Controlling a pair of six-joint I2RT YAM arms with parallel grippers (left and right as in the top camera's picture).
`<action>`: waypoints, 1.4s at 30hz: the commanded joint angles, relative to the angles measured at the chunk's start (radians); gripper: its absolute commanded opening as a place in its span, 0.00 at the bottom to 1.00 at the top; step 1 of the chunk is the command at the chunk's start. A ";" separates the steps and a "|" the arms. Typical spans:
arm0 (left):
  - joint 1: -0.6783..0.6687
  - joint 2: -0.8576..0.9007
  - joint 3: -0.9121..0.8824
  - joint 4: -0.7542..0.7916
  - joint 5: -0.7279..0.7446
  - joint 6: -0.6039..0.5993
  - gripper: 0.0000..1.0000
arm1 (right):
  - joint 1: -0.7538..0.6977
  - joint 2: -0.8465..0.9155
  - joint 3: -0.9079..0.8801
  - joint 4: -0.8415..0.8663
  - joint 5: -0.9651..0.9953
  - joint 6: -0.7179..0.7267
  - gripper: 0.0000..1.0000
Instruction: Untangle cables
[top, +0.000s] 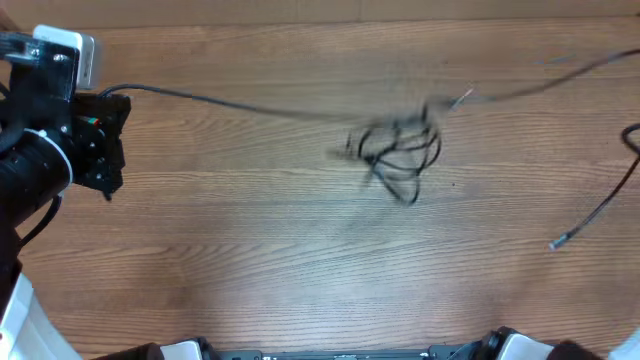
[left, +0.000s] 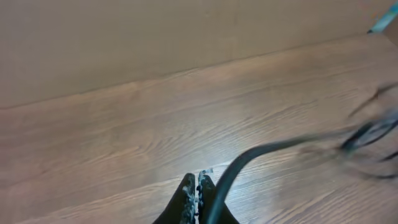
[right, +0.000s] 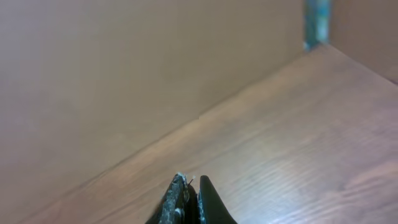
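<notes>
While the left gripper (top: 118, 102) sits at the left edge of the table (top: 250, 260), its fingers (left: 186, 198) are pressed together on one strand (top: 230, 102) of the cables (top: 400, 150). In the left wrist view the strand (left: 249, 155) leaves the left gripper (left: 198, 186) against one finger and curves away toward a blurred knot (left: 370, 132). The exact pinch point is hidden by the fingers.

In the overhead view, the strand runs from the left gripper across the upper part of the table to the knot. The knot is a loose cluster of thin black loops, right of centre. It is blurred, so individual crossings cannot be made out. From the knot, a further length (top: 560, 72) continues to the upper right edge of the frame.

A free cable (top: 605, 200) end hangs apart from the knot at the right side of the table. Its plug is in the air above the wood.

The right gripper (right: 191, 190) appears only in its own wrist view. Its fingers are pressed together above the table, facing the wall (right: 124, 74). Whether anything is pinched between them cannot be told.
</notes>
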 joint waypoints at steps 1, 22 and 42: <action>0.012 0.009 0.002 0.002 -0.116 -0.064 0.04 | -0.011 0.037 0.013 0.011 0.023 -0.001 0.04; 0.009 -0.016 0.002 0.029 -0.273 -0.266 0.04 | 0.104 0.140 0.013 0.046 -0.291 0.016 0.04; -0.690 0.202 0.002 0.539 -0.081 -0.468 0.04 | 0.470 0.008 0.013 -0.100 -0.110 -0.083 0.04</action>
